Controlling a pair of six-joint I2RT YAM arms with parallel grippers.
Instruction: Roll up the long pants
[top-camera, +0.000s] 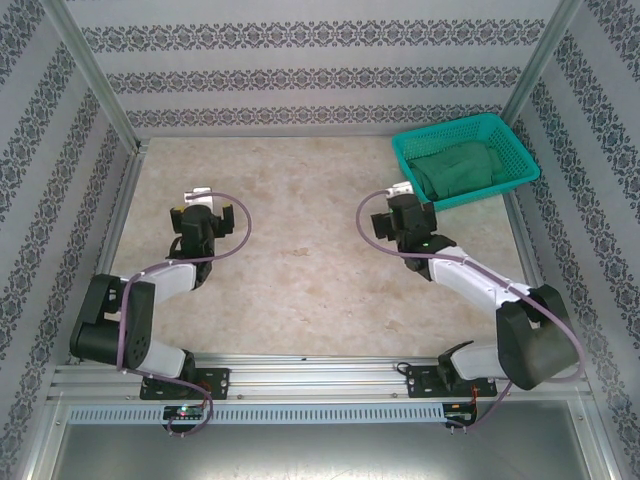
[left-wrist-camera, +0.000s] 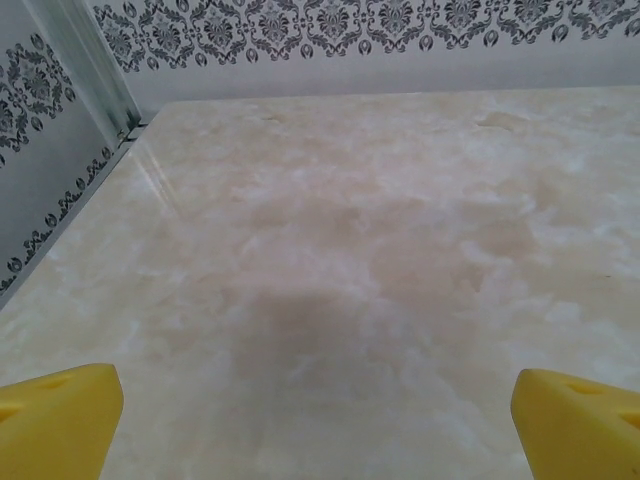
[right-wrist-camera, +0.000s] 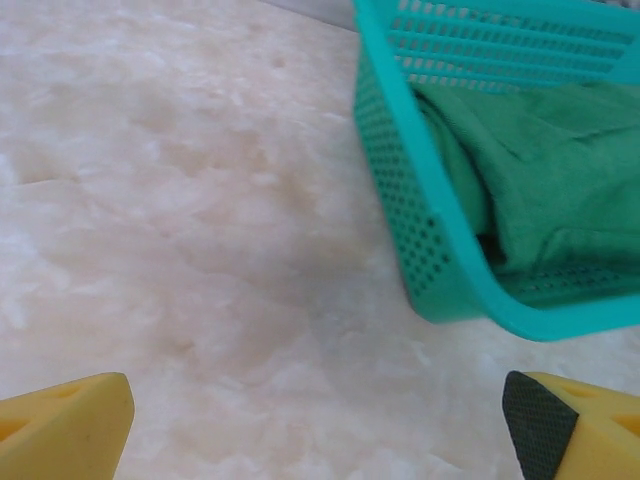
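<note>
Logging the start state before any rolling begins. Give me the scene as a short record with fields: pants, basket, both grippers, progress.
pants: long pants, dark green, bunched up inside the basket
basket: teal mesh basket, at the far right corner of the table
left arm: left gripper open, holding nothing, above the table's left side
right arm: right gripper open, holding nothing, just short of the basket's near left corner
progress: pants not yet taken out or rolled
</note>
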